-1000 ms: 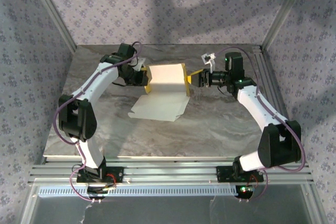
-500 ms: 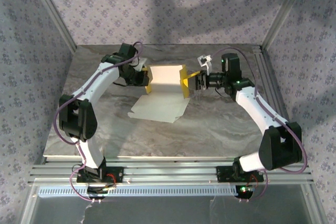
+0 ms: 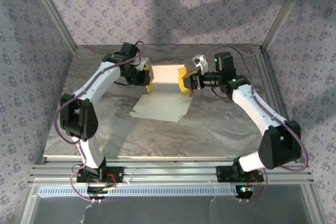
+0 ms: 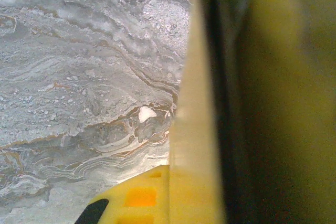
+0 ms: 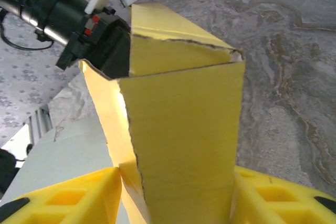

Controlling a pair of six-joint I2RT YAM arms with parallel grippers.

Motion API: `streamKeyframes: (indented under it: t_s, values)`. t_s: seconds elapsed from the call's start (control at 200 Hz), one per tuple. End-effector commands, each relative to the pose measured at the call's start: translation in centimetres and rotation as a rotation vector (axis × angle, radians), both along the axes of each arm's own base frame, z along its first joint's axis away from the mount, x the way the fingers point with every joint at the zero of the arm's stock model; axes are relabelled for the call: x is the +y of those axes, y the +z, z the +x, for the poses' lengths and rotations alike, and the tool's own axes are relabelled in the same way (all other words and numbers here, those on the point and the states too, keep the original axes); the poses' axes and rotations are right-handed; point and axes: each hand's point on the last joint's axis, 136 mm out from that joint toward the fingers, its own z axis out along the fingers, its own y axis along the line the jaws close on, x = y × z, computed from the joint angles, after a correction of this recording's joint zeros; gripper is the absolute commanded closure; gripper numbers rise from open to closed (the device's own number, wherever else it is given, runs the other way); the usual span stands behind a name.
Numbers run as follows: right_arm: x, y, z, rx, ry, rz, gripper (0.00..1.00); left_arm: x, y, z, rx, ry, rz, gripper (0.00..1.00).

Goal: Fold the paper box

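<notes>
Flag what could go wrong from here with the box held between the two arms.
1. The paper box is thin card, and its yellow flap stands bent between the right fingers. A hard push could crumple it instead of folding it on the crease.
2. The left gripper is shut on the opposite end. Pressure from the right gripper might buckle the white panel or pull the card out of that grip.

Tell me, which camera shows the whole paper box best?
The top external view: the whole paper box shows, white panel up, yellow ends at the left gripper and right gripper, a white flap flat on the table. The left wrist view gives a blurry yellow edge; the right wrist view, one yellow end between its fingers.
</notes>
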Motion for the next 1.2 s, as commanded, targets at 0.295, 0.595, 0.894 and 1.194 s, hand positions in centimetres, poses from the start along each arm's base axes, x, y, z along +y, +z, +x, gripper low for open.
streamKeyframes:
  t_s: [0.295,0.595,0.894,1.194]
  values:
    - [0.1,-0.5,1.4,-0.047,-0.096,-0.154,0.61,-1.2,1.6,-0.3,-0.028,-0.039,-0.013,1.00]
    - [-0.3,-1.9,2.2,-0.075,-0.201,-0.300,0.68,-1.5,1.7,-0.5,-0.031,-0.034,0.004,1.00]
    - [-0.9,-2.4,3.2,-0.120,-0.347,-0.432,0.78,-2.1,1.3,-0.7,-0.034,-0.007,0.048,1.00]
    - [-0.9,-2.9,3.7,-0.120,-0.415,-0.505,0.84,-2.4,1.6,-1.0,-0.039,-0.002,0.063,1.00]
